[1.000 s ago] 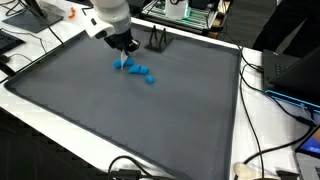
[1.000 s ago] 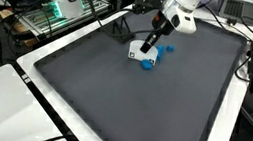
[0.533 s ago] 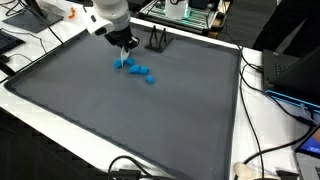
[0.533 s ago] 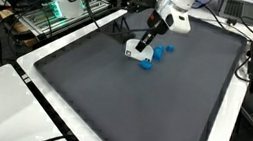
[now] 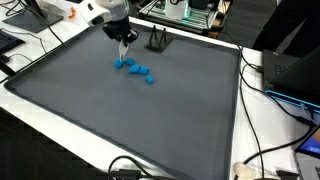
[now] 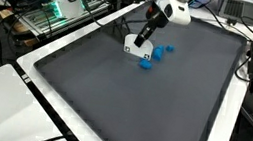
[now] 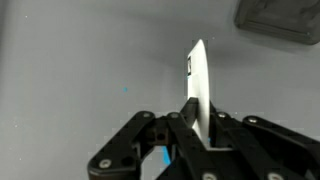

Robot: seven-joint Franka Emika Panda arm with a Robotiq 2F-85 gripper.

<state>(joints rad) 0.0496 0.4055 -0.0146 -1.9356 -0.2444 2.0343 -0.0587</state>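
Note:
My gripper [image 5: 124, 46] is shut on a thin white flat piece [image 5: 124, 54] and holds it just above the dark grey mat [image 5: 120, 120]. In the wrist view the white piece [image 7: 200, 80] stands upright between the black fingers [image 7: 196, 125]. In an exterior view the white piece [image 6: 135, 48] hangs below the gripper [image 6: 145, 35]. Several small blue blocks [image 5: 138, 71] lie on the mat close beneath and beside it; they also show in the other exterior view [image 6: 149, 63].
A small black stand [image 5: 157, 42] sits at the mat's far edge, seen as a dark shape in the wrist view [image 7: 280, 20]. Cables, monitors and equipment [image 6: 54, 14] ring the white table [image 5: 270, 140] around the mat.
The gripper has risen and shifted toward the mat's far edge, carrying the white piece up and away from the blue blocks, which stayed put.

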